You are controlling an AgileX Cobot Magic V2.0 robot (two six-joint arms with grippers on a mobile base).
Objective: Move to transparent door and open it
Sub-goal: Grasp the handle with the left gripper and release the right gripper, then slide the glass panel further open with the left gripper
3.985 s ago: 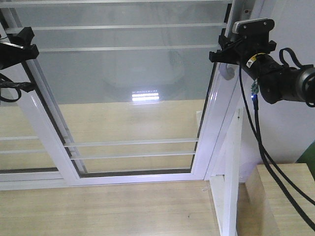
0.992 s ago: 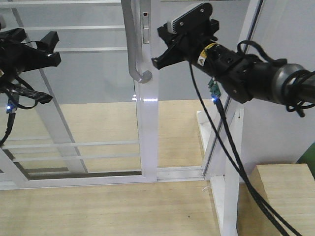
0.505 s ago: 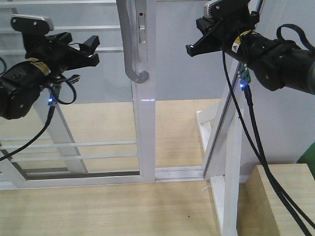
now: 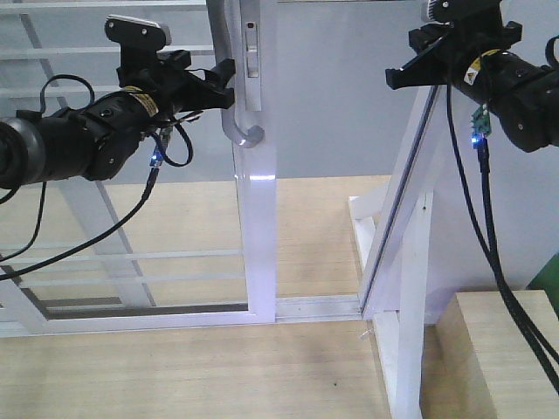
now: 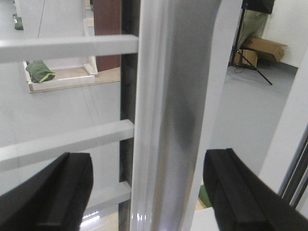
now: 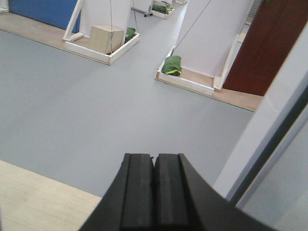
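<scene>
The transparent door point(image 4: 131, 175), glass in a glossy white frame with thin horizontal bars, stands slid to the left, its handle stile point(image 4: 260, 218) mid-view. Its curved grey handle point(image 4: 234, 87) hangs beside a lock plate point(image 4: 253, 44). My left gripper point(image 4: 224, 85) is open at the handle. In the left wrist view the handle point(image 5: 168, 120) runs upright between the two spread black fingers point(image 5: 57, 192), untouched by either, with the gripper point(image 5: 151, 192) astride it. My right gripper point(image 4: 395, 80) hovers up by the jamb point(image 4: 397, 227), shut and empty, its fingers point(image 6: 139, 178) pressed together.
A gap lies between the stile and the slanted white jamb, showing grey floor beyond. A wooden box point(image 4: 498, 349) stands at lower right, something green point(image 4: 552, 271) at the right edge. Pale wood flooring point(image 4: 175, 375) lies in front. Green bags point(image 6: 172, 65) and a cardboard box point(image 6: 107, 38) lie past the doorway.
The door has slid left from its shut position against the jamb. My left gripper has swung right up to the handle. My right gripper has drawn back right, away from the handle.
</scene>
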